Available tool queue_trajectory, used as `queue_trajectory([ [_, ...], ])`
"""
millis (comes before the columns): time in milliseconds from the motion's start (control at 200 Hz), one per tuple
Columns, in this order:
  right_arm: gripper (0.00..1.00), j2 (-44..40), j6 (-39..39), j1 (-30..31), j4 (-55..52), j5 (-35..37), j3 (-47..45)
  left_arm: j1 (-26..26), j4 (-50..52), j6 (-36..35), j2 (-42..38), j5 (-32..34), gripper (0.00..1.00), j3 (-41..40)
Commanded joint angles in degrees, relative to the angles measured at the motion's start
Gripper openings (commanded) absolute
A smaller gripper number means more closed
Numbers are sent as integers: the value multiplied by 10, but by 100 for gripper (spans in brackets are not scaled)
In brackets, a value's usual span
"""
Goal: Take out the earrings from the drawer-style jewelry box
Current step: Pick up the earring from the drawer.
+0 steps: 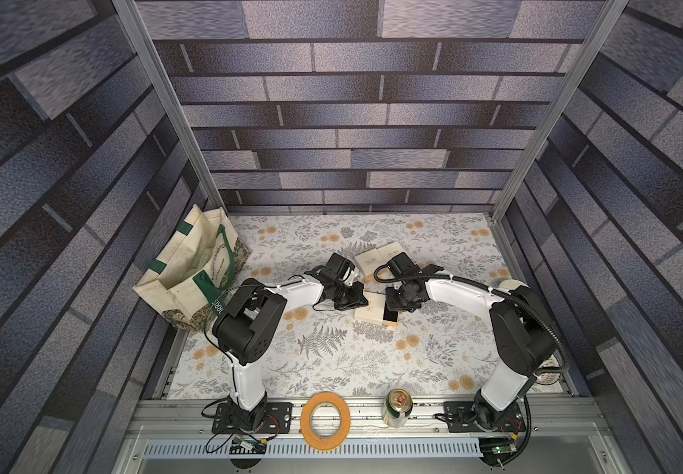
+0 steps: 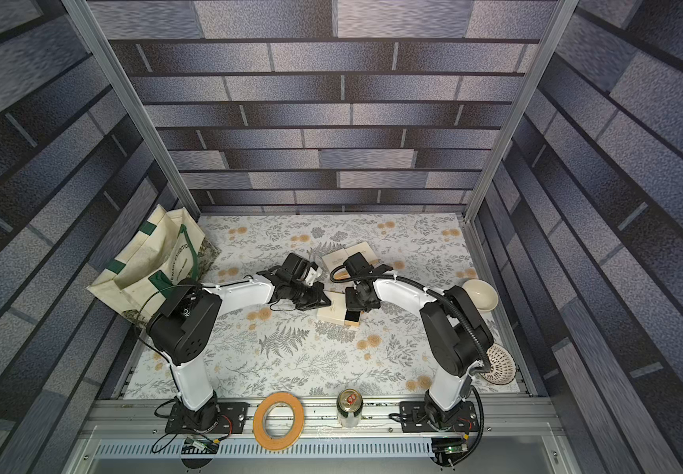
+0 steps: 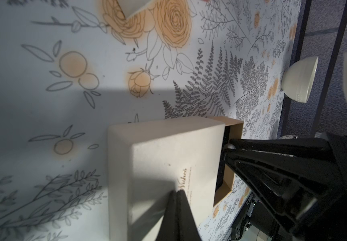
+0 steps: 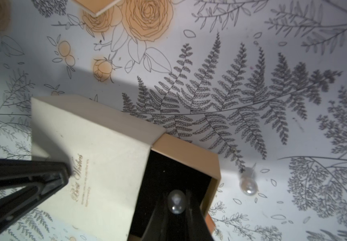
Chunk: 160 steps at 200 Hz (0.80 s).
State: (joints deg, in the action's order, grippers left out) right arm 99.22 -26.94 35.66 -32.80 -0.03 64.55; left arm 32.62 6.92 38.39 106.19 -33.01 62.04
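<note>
Top views: both arms meet at the jewelry box, mid-bench. My left jaws sit on its top. My right jaws reach into the open drawer.

Left wrist: left jaws, pressed together, bear on the matte cream card sleeve.

Right wrist: right jaws pinch one glossy oval pearl earring above the black lining, its long axis along my fingers. The second earring lies on the bench outside the tan drawer wall. It is apart from my right jaws, yet nearer them than the left.
</note>
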Motion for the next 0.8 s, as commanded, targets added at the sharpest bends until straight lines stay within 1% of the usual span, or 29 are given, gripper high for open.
queue_trajectory([
  [0,4,-23,5,4,-17,11,10,-2,44,-6,31,53,0,-20],
  [220,3,-39,5,5,-25,14,9,-1,43,-5,31,54,0,-20],
  [341,2,-64,2,4,-29,24,2,-1,42,-4,31,54,0,-21],
  [606,1,-152,-17,4,-53,78,-29,-2,43,-3,31,54,0,-21],
  [646,0,-160,-19,4,-60,86,-29,-2,43,-4,32,53,0,-21],
  [671,0,-164,-22,3,-65,92,-50,-2,43,-4,31,53,0,-21],
  [796,0,-175,-30,0,-85,110,-62,-2,44,-4,32,53,0,-21],
])
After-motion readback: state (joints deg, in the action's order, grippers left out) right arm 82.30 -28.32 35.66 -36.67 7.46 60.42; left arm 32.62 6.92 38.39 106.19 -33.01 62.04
